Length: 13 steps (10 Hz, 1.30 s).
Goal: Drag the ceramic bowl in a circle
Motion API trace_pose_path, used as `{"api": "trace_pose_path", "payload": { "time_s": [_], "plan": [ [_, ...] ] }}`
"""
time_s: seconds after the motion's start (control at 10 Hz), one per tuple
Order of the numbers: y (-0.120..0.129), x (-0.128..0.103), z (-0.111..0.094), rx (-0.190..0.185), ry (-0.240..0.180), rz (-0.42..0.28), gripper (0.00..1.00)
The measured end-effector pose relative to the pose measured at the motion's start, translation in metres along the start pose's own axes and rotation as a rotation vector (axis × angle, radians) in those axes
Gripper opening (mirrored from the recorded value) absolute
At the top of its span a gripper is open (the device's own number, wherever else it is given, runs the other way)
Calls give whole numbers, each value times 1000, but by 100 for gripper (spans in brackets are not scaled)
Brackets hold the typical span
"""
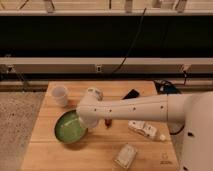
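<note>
Gripper [88,125], shut at ceramic bowl [68,128] rim lower left of frame, can't tell if pinching it; I reckon bowl could slip mid-circle.

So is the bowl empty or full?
Empty: the bowl shows only green glaze; the gripper, at its right rim, hides a little.

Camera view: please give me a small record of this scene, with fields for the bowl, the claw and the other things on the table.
bowl: ceramic bowl, green, front left of wooden table
claw: claw shut, at the bowl's right rim, hidden under the arm
cup: white cup, back left, apart from bowl
right side: white packet; wrapped pack near front edge
back: dark object
</note>
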Motion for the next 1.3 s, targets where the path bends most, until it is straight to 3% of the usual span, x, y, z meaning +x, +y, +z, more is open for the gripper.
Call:
{"api": "trace_pose_path", "payload": {
  "time_s": [1.3],
  "plan": [
    [-17, 15, -7, 19, 1, 17, 3]
  ]
}}
